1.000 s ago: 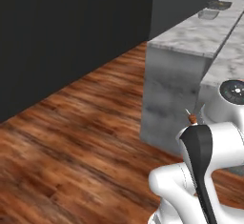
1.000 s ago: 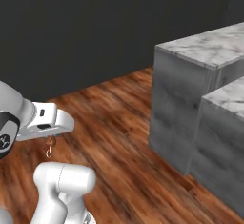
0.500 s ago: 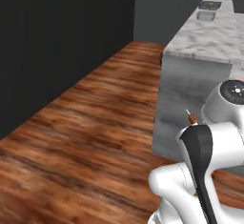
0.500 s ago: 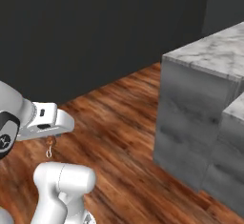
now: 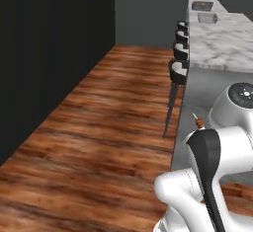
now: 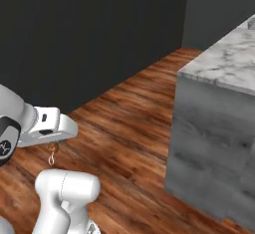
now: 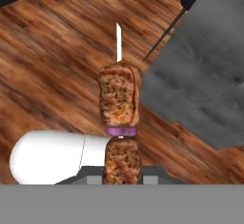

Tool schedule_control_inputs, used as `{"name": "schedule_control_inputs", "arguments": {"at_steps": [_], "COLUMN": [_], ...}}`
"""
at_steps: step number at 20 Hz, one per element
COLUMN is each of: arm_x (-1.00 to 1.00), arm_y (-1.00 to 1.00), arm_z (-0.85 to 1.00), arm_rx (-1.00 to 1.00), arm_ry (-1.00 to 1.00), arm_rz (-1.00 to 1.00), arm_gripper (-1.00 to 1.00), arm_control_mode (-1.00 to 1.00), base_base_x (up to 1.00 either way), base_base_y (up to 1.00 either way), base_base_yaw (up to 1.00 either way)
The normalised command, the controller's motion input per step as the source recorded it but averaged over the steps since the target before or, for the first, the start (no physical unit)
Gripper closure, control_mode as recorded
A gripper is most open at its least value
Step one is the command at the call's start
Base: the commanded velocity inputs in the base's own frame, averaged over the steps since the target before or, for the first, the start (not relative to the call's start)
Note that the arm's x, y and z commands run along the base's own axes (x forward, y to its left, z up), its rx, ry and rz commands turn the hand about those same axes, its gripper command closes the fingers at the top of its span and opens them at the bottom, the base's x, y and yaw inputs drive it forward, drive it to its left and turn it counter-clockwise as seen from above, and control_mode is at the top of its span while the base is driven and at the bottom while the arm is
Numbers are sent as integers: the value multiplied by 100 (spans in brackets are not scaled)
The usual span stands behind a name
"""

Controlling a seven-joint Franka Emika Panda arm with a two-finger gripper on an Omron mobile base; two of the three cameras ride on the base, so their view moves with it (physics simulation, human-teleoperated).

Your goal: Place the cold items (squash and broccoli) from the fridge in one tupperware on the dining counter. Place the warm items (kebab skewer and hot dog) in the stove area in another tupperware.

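Transport is the step in hand: your gripper (image 7: 122, 178) clenches the kebab skewer (image 7: 119, 125), so next reach a tupperware (image 5: 207, 18) on the dining counter (image 5: 220, 46).

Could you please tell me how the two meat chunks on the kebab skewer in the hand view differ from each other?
The upper browned meat chunk shows whole, tall and wide, nearer the white skewer tip; the lower browned meat chunk looks narrower, with its base hidden at the claw. A thin purple onion slice separates them. Both share the same charred, speckled brown surface.
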Motion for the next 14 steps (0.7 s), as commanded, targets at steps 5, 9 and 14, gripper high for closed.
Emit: {"name": "schedule_control_inputs", "arguments": {"at_steps": [5,9,14], "arm_x": [0,0,0], "arm_y": [0,0,0], "arm_z": [0,0,0], "arm_rx": [0,0,0], "arm_ry": [0,0,0], "arm_rz": [0,0,0], "arm_gripper": [100,100,100], "arm_control_mode": [100,100,100], "base_base_x": [100,100,100], "base_base_y": [64,63,63], "base_base_yaw": [-33,-32,-32]}}
